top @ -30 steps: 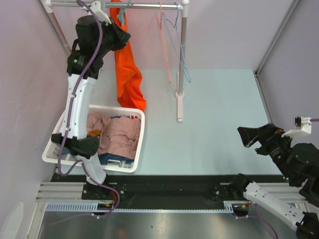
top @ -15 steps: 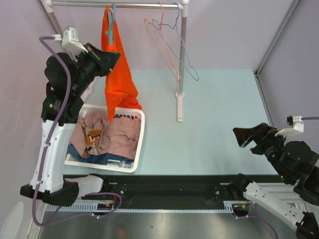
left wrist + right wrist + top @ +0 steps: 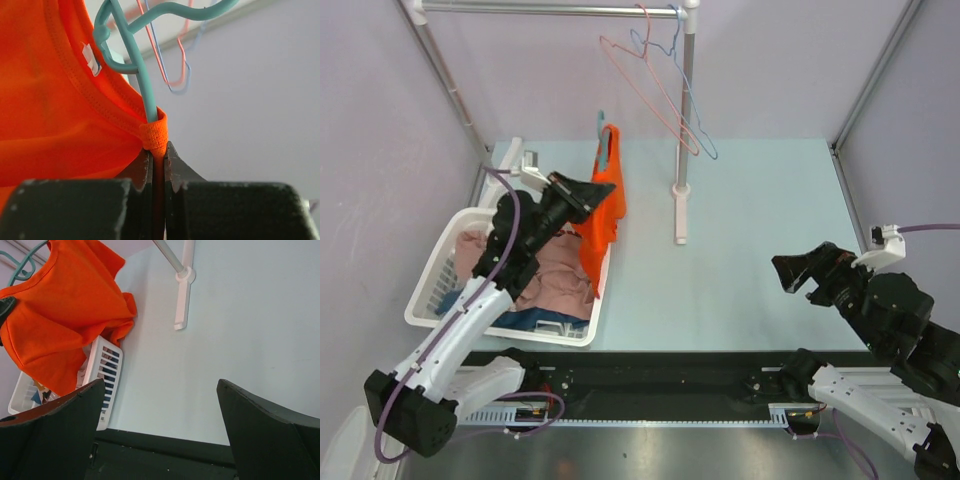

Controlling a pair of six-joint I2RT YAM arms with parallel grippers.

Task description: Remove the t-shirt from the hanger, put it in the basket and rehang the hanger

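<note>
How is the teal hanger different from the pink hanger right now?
The teal hanger is off the rail, while the pink hanger hangs on it. The teal hanger carries the orange t-shirt; the pink hanger is bare. The left end effector pinches the t-shirt where it wraps the teal hanger; no end effector holds the pink hanger. Both have hooked tops.

— Where is the bright orange cloth t-shirt (image 3: 605, 215)?
— It hangs all bunched up over the right rim of the white plastic basket (image 3: 430, 320). The left hand (image 3: 159, 159) pinches its edge tight.
— And the thin teal plastic hanger (image 3: 142, 90)?
— It sits inside the neck hole, with its hook poking up.
</note>
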